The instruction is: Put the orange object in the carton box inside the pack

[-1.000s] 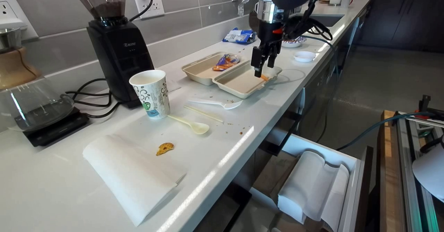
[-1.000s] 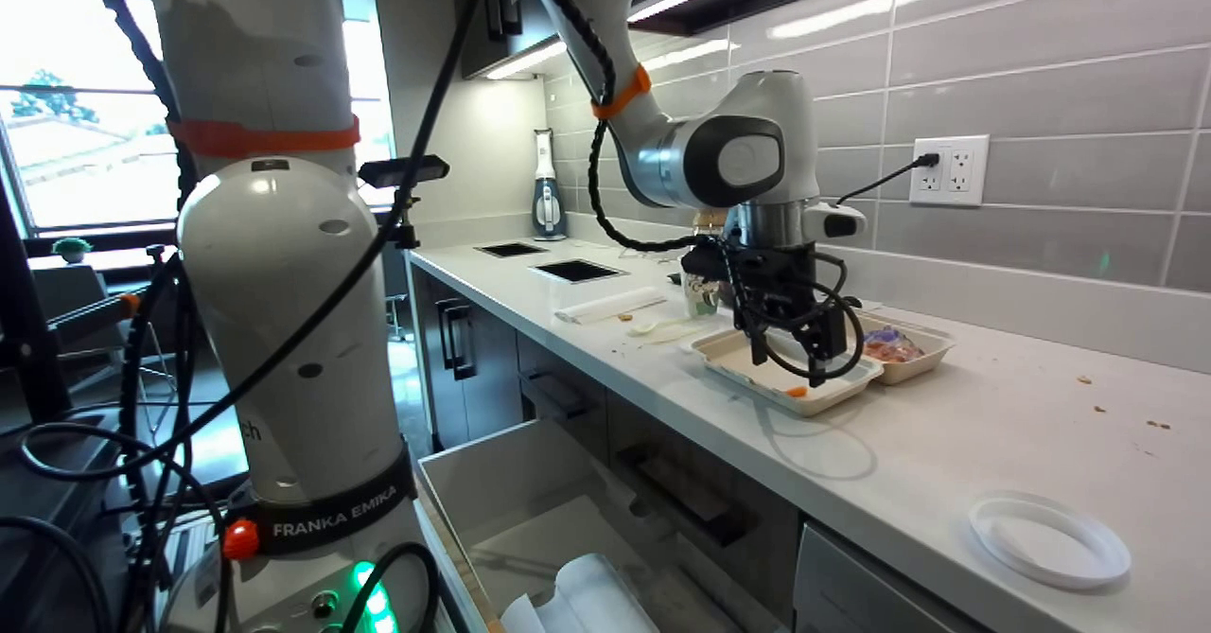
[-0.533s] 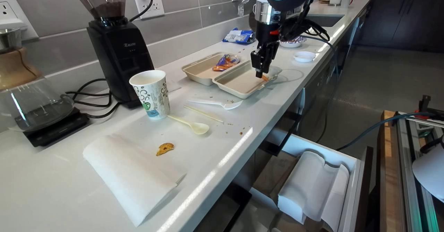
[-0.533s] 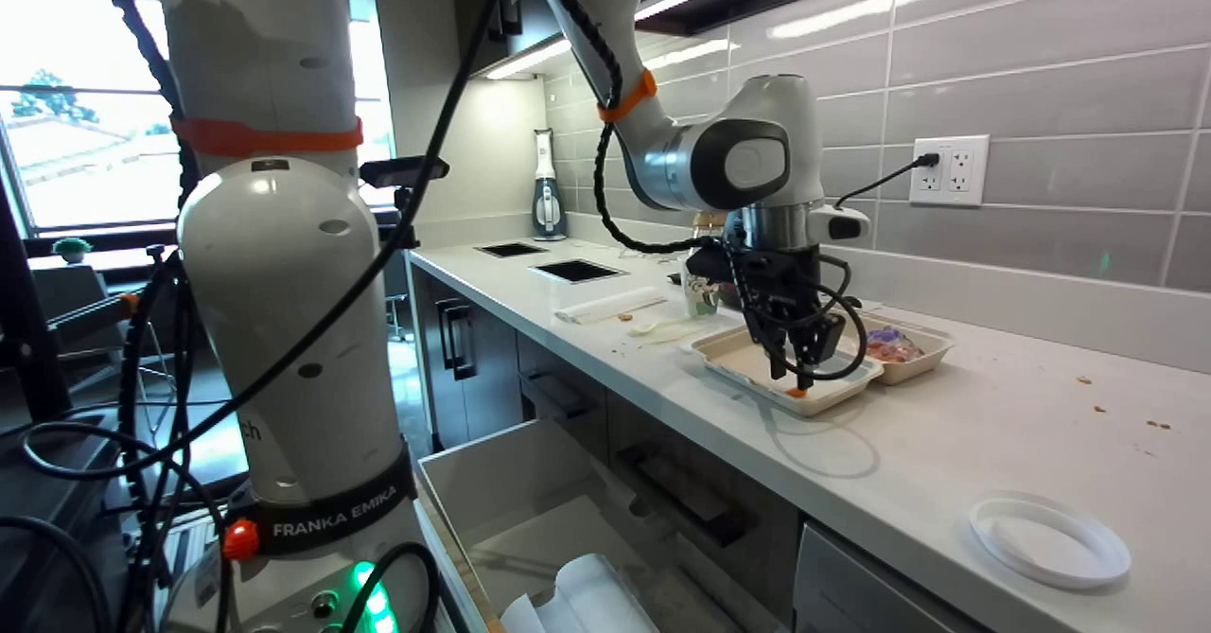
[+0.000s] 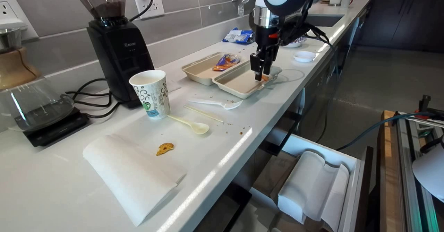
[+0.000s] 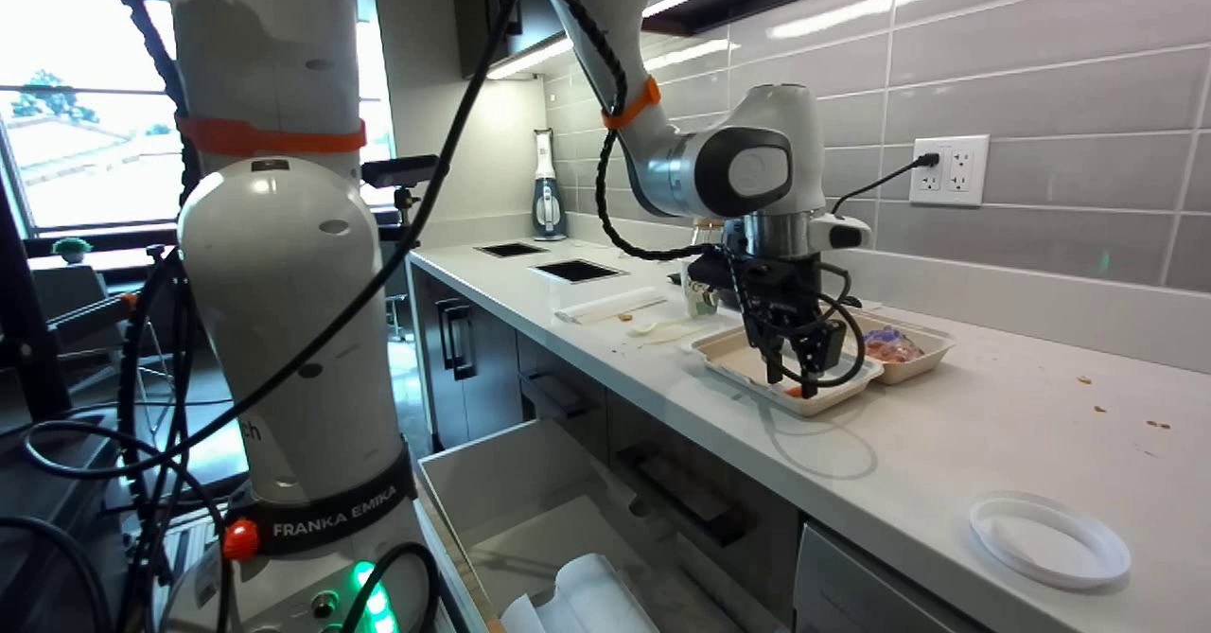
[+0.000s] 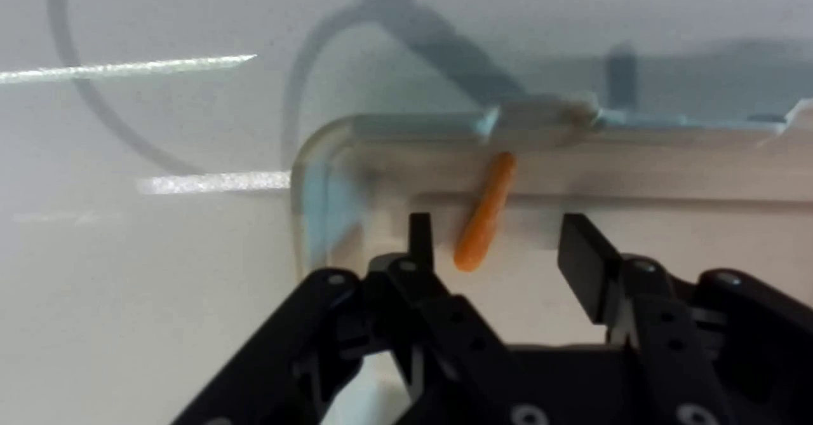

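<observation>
"Where's the orange carrot [image 7: 484, 215]?"
"In the carton box [image 5: 237, 79], near a corner."
"And the gripper [image 7: 497, 247]?"
"Spread wide, the carrot showing between its tips in the wrist view."
"The pack [image 5: 228, 60]?"
"In the other half."

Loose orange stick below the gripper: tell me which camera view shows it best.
The wrist view. The orange stick shows there end to end, uncovered, framed in the open gap of the gripper. In both exterior views only a small orange bit of it shows, the rest apparently behind the gripper.
</observation>
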